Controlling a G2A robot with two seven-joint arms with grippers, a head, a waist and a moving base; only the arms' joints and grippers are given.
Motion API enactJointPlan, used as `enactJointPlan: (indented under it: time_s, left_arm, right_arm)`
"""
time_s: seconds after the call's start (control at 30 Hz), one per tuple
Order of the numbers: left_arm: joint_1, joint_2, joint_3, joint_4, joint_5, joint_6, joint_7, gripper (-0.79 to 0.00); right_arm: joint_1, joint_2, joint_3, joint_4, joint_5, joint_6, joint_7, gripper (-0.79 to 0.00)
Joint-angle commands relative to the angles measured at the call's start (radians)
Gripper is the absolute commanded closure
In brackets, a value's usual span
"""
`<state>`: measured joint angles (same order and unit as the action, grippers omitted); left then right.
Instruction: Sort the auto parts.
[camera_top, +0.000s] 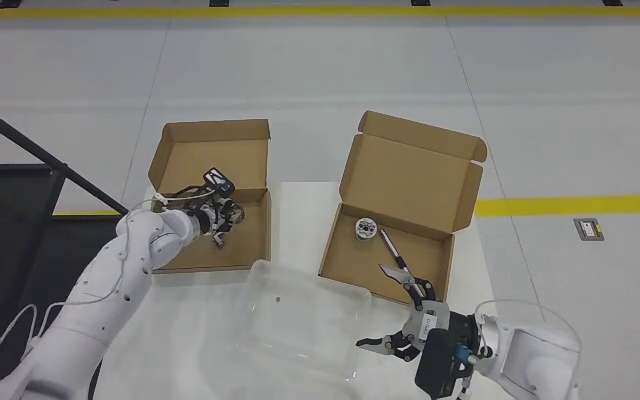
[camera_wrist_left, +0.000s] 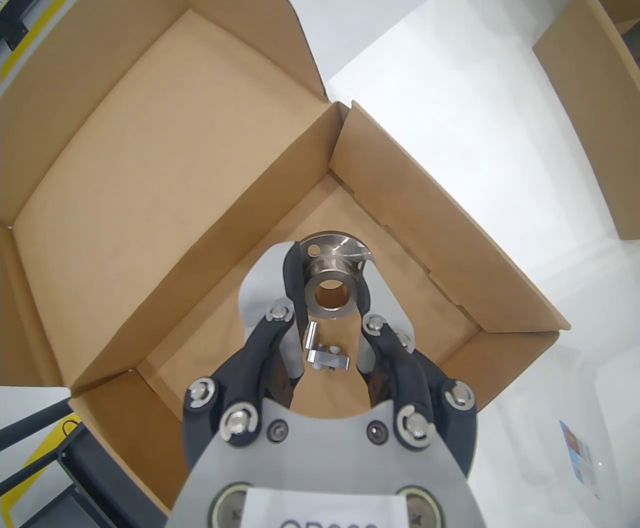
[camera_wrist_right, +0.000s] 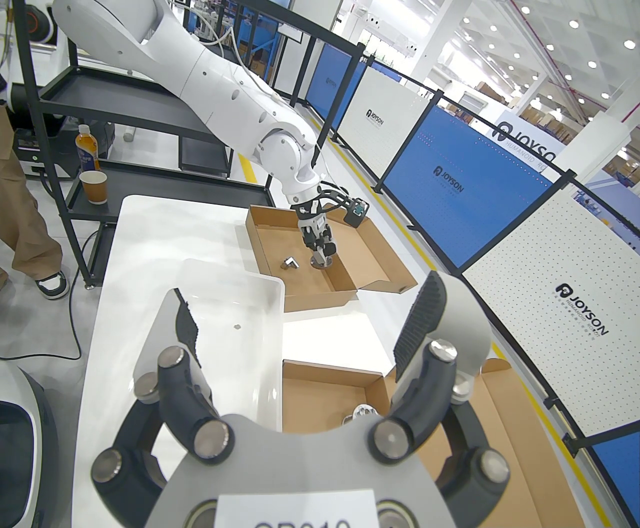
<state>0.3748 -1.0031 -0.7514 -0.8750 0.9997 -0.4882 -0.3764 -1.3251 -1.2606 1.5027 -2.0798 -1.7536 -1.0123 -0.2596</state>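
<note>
My left gripper (camera_wrist_left: 327, 295) is shut on a metal flanged bushing (camera_wrist_left: 327, 282) and holds it well above the left cardboard box (camera_wrist_left: 400, 210). A small metal bracket (camera_wrist_left: 325, 357) lies on the box floor. In the top view the left gripper (camera_top: 222, 215) sits over the left box (camera_top: 210, 160). My right gripper (camera_wrist_right: 307, 305) stands open with nothing between its fingers, near the table's front right (camera_top: 395, 312). The right cardboard box (camera_top: 400, 190) holds a round metal part (camera_top: 365, 228).
A clear plastic tray (camera_top: 300, 320) lies between the boxes at the front of the white table (camera_top: 300, 205), with one tiny piece (camera_wrist_right: 237, 326) in it. A black cart (camera_wrist_right: 150, 175) with a paper cup and a bottle stands beyond the table's left end.
</note>
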Motion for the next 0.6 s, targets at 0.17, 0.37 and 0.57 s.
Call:
enactJointPlan:
  time_s: [0.17, 0.37, 0.57]
  left_arm:
    - [0.046, -0.019, 0.004, -0.015, 0.015, 0.055, -0.011, 0.0]
    - [0.005, -0.069, 0.041, 0.07, 0.018, 0.056, -0.013, 0.0]
    - [-0.042, -0.128, 0.078, 0.196, 0.01, 0.035, -0.024, 0.0]
  right_arm:
    - [0.0, 0.0, 0.0, 0.0, 0.0, 0.0, 0.0, -0.785]
    - [0.0, 0.0, 0.0, 0.0, 0.0, 0.0, 0.0, -0.785]
    - [0.0, 0.0, 0.0, 0.0, 0.0, 0.0, 0.0, -0.785]
